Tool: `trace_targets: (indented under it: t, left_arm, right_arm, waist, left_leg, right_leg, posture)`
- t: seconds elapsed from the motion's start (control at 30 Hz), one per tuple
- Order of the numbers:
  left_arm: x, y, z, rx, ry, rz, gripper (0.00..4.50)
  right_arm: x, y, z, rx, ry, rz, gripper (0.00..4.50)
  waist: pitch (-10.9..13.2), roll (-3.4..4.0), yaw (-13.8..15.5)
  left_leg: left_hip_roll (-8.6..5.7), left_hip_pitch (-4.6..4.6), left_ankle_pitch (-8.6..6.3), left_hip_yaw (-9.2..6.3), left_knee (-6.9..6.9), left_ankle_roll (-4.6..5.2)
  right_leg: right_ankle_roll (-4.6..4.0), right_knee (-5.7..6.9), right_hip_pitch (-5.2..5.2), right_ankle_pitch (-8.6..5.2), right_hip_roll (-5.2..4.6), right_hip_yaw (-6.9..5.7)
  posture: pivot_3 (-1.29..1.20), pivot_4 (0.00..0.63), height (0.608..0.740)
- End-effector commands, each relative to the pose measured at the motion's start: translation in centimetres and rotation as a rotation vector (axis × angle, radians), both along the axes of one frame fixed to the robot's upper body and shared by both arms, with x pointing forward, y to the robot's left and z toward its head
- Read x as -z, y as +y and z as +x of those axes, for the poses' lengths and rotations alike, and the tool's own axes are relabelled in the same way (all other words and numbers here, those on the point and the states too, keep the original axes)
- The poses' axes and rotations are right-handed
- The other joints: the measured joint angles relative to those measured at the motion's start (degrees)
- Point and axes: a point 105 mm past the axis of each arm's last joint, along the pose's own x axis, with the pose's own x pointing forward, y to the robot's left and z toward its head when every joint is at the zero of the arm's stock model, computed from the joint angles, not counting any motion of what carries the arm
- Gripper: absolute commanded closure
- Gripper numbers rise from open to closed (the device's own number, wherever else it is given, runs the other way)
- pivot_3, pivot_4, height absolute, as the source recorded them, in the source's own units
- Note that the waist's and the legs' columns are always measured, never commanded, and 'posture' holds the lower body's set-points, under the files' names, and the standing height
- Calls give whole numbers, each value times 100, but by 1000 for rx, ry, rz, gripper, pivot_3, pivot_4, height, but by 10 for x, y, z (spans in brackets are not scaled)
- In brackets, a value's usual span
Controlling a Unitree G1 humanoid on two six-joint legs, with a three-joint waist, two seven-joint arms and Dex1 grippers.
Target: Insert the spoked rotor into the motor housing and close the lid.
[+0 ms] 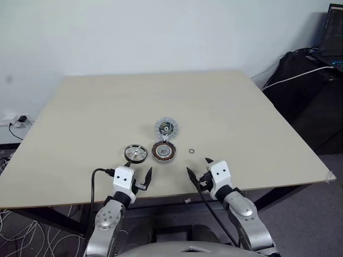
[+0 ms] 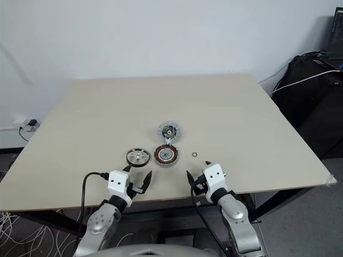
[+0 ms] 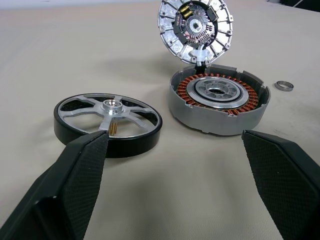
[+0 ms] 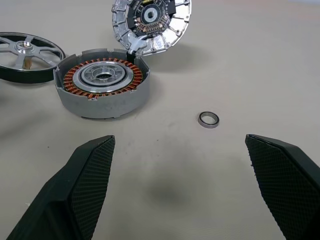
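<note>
Motor housing (image 3: 218,103), copper windings exposed, no rotor inside, mid-table w/ lid (image 3: 195,28) tilted up at its far edge, inner face showing; spoked rotor (image 3: 108,123) flat just to its left, washer (image 4: 208,119) to right; left gripper (image 1: 138,173) & right gripper (image 1: 198,167) empty, fingers spread wide, near table (image 1: 257,118) front edge.

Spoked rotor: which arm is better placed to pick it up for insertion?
Left. The spoked rotor lies just ahead of the open left gripper; the motor housing sits between it and the right gripper.

An office or lab: bare worktable (image 1: 107,107), wall socket (image 1: 20,121), loose floor cables (image 1: 21,230), laptop (image 1: 332,37).
</note>
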Motion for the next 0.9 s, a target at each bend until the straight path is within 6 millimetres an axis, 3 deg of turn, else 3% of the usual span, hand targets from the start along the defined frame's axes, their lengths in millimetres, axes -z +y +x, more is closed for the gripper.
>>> trace_targets:
  t: [0.03, 0.57, 0.73, 0.9]
  left_arm:
    - [-13, -2, 4, 3, -56, -4, 0]
    - [-13, -5, 5, 12, -56, -4, 0]
    - [-11, -5, 5, 12, -51, -3, 0]
    - [-11, -7, 5, 13, -49, -5, 0]
  right_arm:
    - [-12, 4, 4, -12, -41, 12, 12]
    - [-2, -2, 6, 48, 24, -5, 12]
    - [-2, -4, 19, 83, 44, -36, 12]
    - [-7, -2, 47, 107, 42, -45, 12]
  waist:
    - [0, 0, 0]
    - [-1, -1, -1]
    - [-1, 0, -2]
    - [-1, 0, -9]
  left_leg:
    - [0, 0, 0, 0, 0, 0]
    - [0, 1, 0, 0, 0, 0]
    - [0, 2, 0, 1, 1, 0]
    - [0, 5, 1, 2, 2, 0]
  right_leg:
    - [0, 0, 0, 0, 0, 0]
    - [0, 1, 0, 0, 0, 0]
    - [0, 2, 1, 1, 0, 1]
    - [0, 3, 3, 2, 4, 1]
  posture:
    - [0, 0, 740]
    - [0, 0, 740]
    - [0, 0, 740]
    - [0, 0, 740]
